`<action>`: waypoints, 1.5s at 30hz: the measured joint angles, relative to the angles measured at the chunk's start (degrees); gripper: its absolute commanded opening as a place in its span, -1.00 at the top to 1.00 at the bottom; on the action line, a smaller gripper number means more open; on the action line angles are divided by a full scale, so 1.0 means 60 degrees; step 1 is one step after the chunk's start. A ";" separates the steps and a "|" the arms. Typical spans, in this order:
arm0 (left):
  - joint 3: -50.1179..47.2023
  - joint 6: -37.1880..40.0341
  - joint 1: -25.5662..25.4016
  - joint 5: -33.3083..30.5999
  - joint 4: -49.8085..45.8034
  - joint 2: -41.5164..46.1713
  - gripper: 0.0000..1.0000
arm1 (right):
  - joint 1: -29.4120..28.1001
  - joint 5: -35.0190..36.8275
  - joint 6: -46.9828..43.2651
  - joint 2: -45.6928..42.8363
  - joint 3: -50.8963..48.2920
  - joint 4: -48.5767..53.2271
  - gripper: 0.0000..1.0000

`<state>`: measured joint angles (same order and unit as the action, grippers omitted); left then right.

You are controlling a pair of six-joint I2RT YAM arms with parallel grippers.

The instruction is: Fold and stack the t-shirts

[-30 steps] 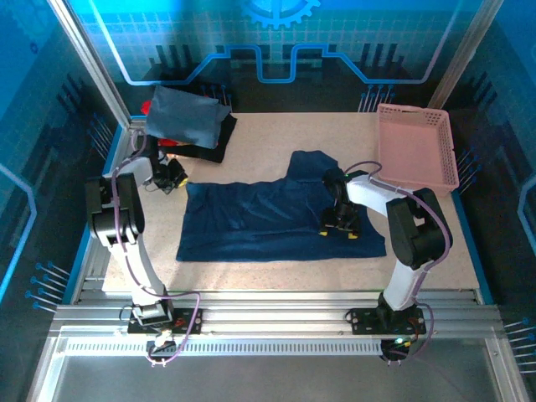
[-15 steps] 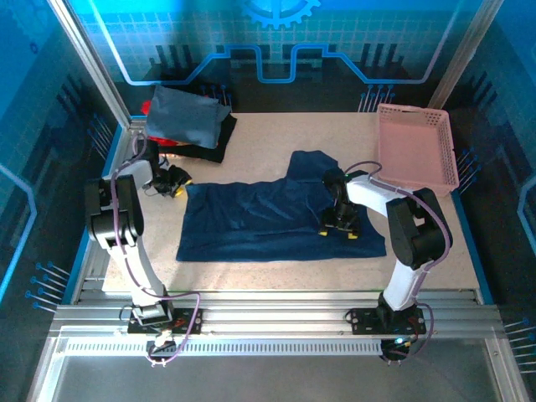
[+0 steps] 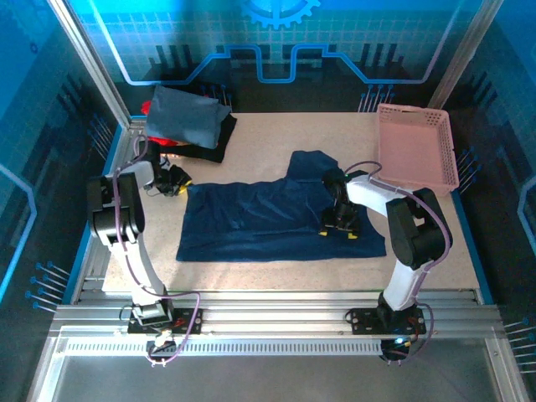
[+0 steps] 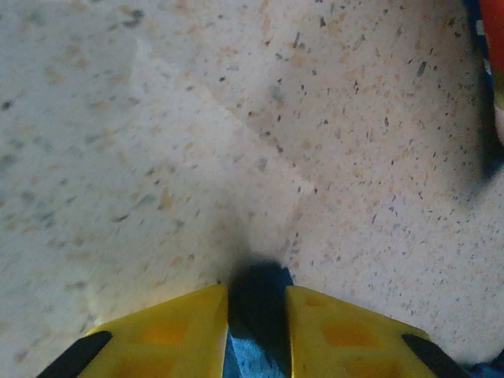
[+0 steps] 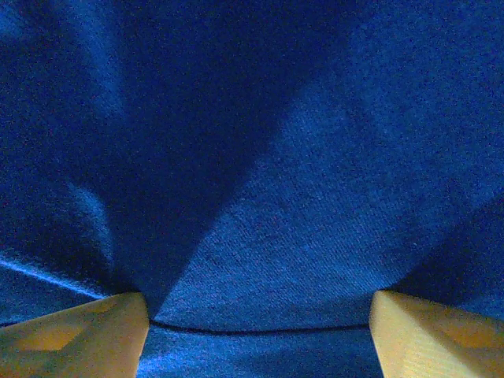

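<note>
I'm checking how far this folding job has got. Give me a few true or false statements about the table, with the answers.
1. The pink basket sits at the far right of the table. True.
2. The navy t-shirt is already folded. False: it lies spread out mid-table.
3. The right jaws stand wide apart over the navy t-shirt. True.
4. A red tee tops the folded stack. False: the slate-blue tee is on top.
</note>
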<state>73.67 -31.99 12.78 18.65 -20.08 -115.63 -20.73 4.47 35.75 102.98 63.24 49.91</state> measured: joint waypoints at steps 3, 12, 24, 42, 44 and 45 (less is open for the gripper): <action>0.0313 0.0084 -0.0011 0.0022 -0.0200 -0.0222 0.77 | 0.0000 -0.0007 0.0000 0.0036 0.0029 0.0007 -0.50; 0.1592 0.0645 -0.0200 -0.0430 -0.1053 -0.0375 0.86 | -0.0044 0.0011 -0.0033 0.0066 0.0047 0.0011 -0.50; 0.3912 0.1858 -0.0703 -0.1512 -0.2572 -0.1534 -0.13 | -0.0124 0.0175 -0.0215 0.0233 0.0288 0.0240 -0.49; -0.1945 -0.0470 -0.2073 -0.0863 -0.1683 0.5355 0.10 | 0.0353 -0.0470 -0.0535 -0.1413 0.0889 0.0222 -0.65; -0.2878 -0.0973 -0.2371 -0.0608 -0.1184 0.5169 0.22 | 0.0885 -0.0714 -0.0535 -0.1370 0.0936 0.0029 -0.63; -0.3344 -0.1202 -0.2521 -0.0514 -0.0994 0.4991 0.24 | 0.1191 -0.0823 -0.0532 -0.1293 0.0936 -0.0084 -0.61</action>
<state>53.60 -39.20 -2.35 15.57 -26.04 -85.69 -13.58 -0.47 32.56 95.22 68.86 49.41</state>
